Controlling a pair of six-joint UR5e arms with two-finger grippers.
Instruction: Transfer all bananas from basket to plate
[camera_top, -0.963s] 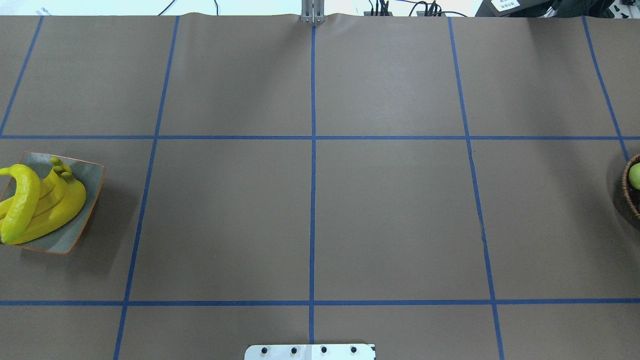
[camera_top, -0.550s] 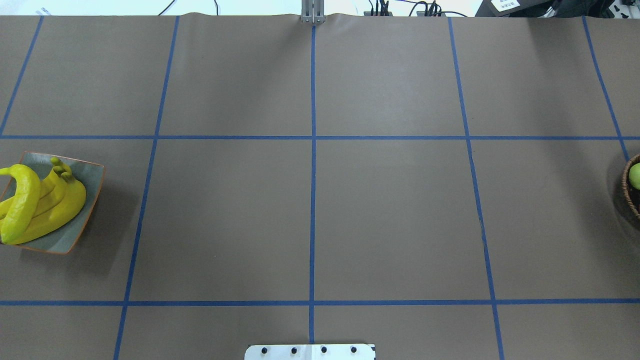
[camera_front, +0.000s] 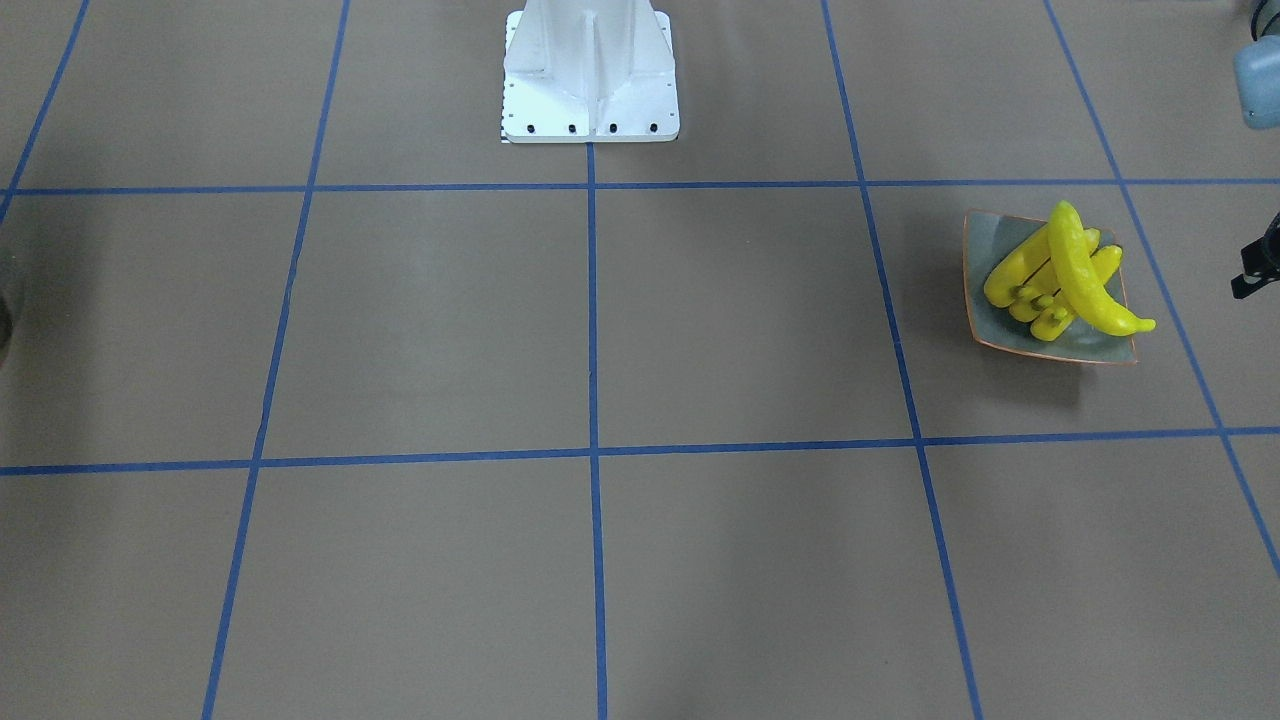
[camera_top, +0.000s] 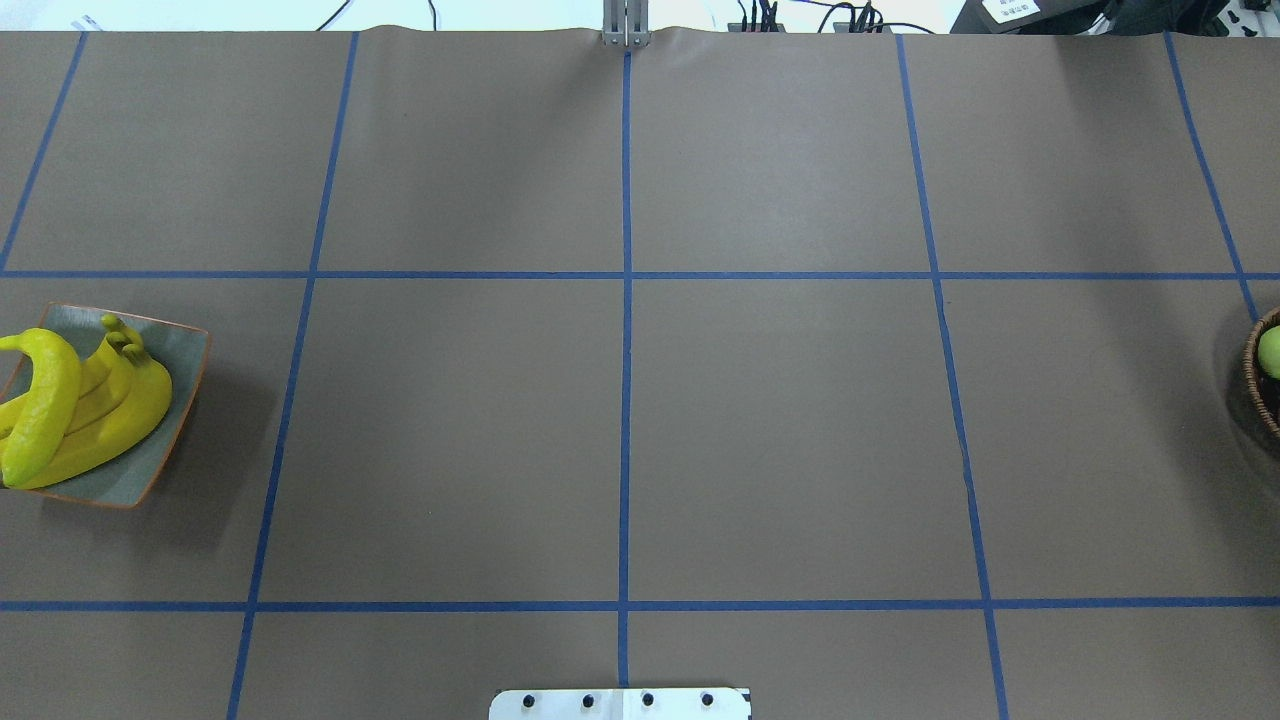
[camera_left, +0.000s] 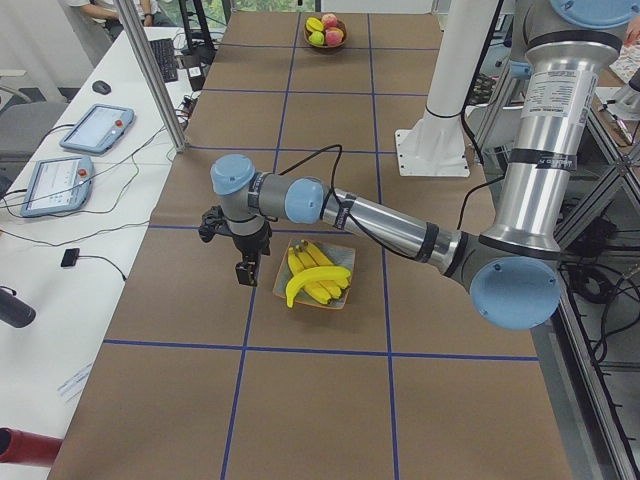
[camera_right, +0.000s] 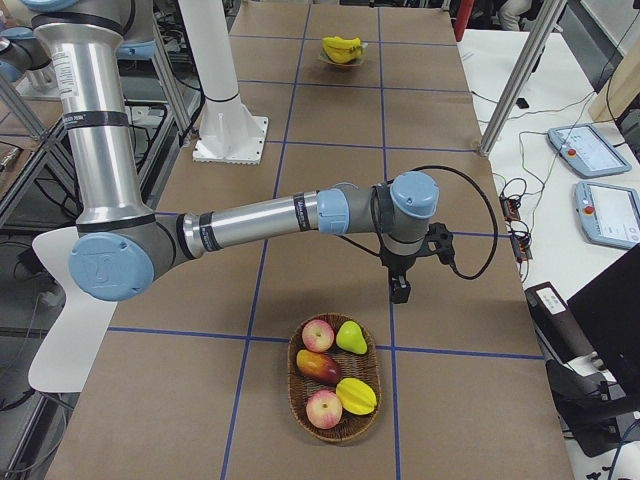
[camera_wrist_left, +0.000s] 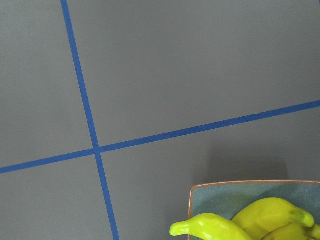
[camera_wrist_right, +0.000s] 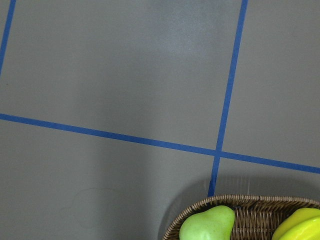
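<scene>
Several yellow bananas (camera_top: 90, 410) lie piled on the square grey-green plate (camera_top: 150, 458) at the table's far left, one resting across the others (camera_front: 1085, 285). The wicker basket (camera_right: 291, 385) at the far right holds apples, a green pear (camera_wrist_right: 207, 225) and other fruit; no banana shows in it. My left gripper (camera_left: 245, 272) hangs just beyond the plate's outer side, off the bananas. My right gripper (camera_right: 400, 290) hovers above the table a little short of the basket. Whether either is open or shut I cannot tell. The left wrist view catches the plate's corner (camera_wrist_left: 215, 200).
The white robot base (camera_front: 590, 70) stands at the table's middle near edge. Blue tape lines grid the brown table. Control tablets (camera_left: 95, 130) and cables lie on the side desks, and an aluminium post (camera_left: 150, 70) rises at the far table edge.
</scene>
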